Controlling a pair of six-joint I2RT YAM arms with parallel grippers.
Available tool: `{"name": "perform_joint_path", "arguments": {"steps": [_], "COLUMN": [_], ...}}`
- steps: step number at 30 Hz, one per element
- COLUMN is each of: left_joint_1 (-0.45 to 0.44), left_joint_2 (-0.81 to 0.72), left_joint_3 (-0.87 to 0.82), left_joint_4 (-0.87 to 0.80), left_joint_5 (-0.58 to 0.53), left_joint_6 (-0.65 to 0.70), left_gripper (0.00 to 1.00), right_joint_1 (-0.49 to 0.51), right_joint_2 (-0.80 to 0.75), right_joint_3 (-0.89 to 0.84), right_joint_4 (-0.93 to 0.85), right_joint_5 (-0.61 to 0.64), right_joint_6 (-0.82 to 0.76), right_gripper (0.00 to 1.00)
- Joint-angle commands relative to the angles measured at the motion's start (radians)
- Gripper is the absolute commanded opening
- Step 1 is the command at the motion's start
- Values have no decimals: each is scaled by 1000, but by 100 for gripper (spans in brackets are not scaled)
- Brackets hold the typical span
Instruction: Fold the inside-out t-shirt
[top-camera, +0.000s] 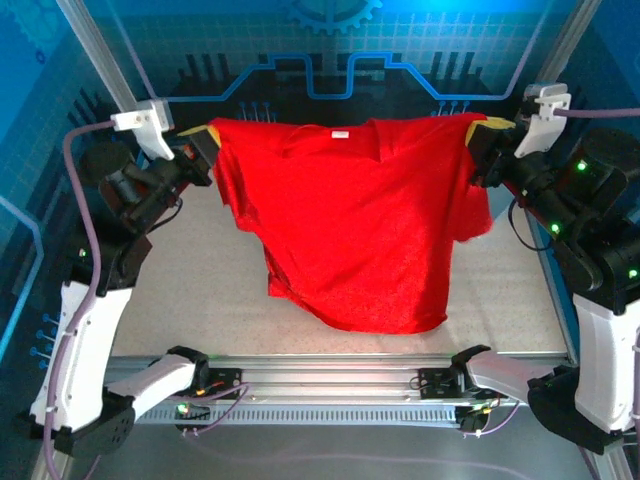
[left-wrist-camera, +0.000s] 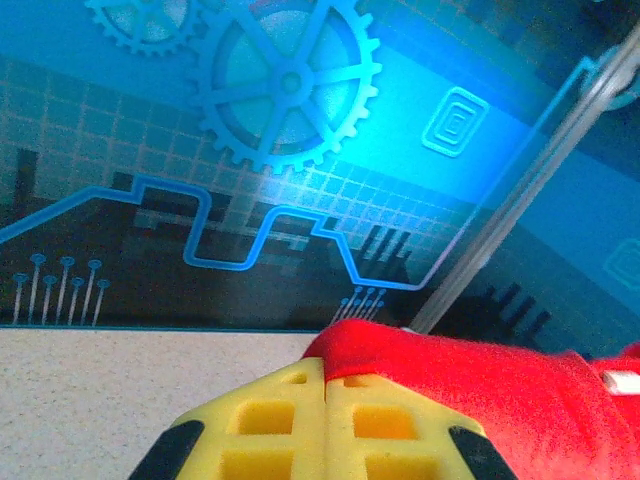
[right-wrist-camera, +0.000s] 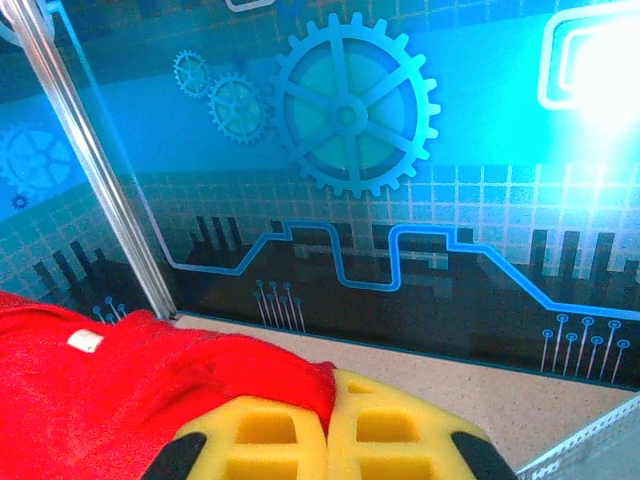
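Folding looks unstarted: the inside-out t-shirt (top-camera: 350, 230) hangs spread above the counter (top-camera: 190, 280), one shoulder pinched tight by the left hand (top-camera: 205, 145), the other by the right hand (top-camera: 480, 135); every fold is yet to make.

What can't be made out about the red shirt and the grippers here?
- Top view: writing on the white tag, too small.
- Top view: t-shirt's back layer, hidden by its front.
- Left wrist view: left gripper's lower part, cut off by bottom edge.
- Right wrist view: cloth inside right gripper, hidden by pads.
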Motion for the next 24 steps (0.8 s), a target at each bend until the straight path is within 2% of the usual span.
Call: {"name": "perform_joint_path", "arguments": {"steps": [1, 7, 13, 18, 24], "left_joint_1": [7, 7, 7, 7, 8], "left_joint_2": [-116, -280, -362, -280, -44], "left_joint_3": [-36, -146, -169, -117, -96], "left_joint_4": [124, 229, 250, 181, 73], "left_joint_5": [104, 188, 166, 86, -79], "left_joint_6": [-7, -41, -58, -34, 16], "left_gripper": [0, 0, 0, 0, 0], "right_joint_1": [-10, -11, -11, -11, -11], "right_joint_2": [-96, -199, -236, -184, -17], "right_joint_3": [6, -22, -16, -24, -111], "right_joint_4": [30, 28, 23, 46, 110], "right_joint_5": [-43, -134, -143, -120, 17], "right_joint_6": [8, 15, 35, 26, -26], "right_gripper": [0, 0, 0, 0, 0]}}
